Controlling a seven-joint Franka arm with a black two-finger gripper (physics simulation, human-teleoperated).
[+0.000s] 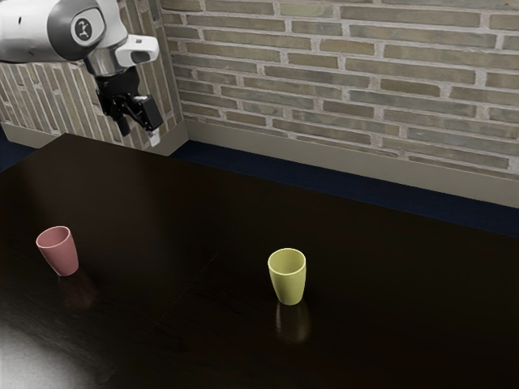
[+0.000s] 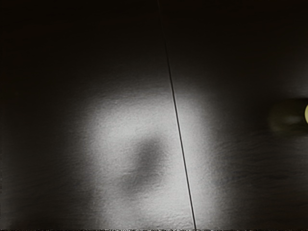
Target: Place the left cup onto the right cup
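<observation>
Above the far corner of the dark wooden table, at the exterior view's left, the black two-finger gripper is held high in front of the brick wall; its fingers appear to be parted by a moderate gap, and nothing is held between them. The pink cup, the left one of the task, is seen upright with its mouth up near the table's edge at the exterior view's left, well below the gripper and closer to the near edge than the hand is; the yellow-green cup, also upright and mouth up, is set well apart from it toward the middle of the table, on the exterior view's right of the pink one. Neither cup is touched; the task is judged to be at its very start.

The coming move is judged to turn on one relation: the pink cup lies down and toward the near edge from the fingers, with its long axis vertical, so a descent over its rim is called for. In the wrist view, bare tabletop crossed by a thin seam is seen beneath the hand.
</observation>
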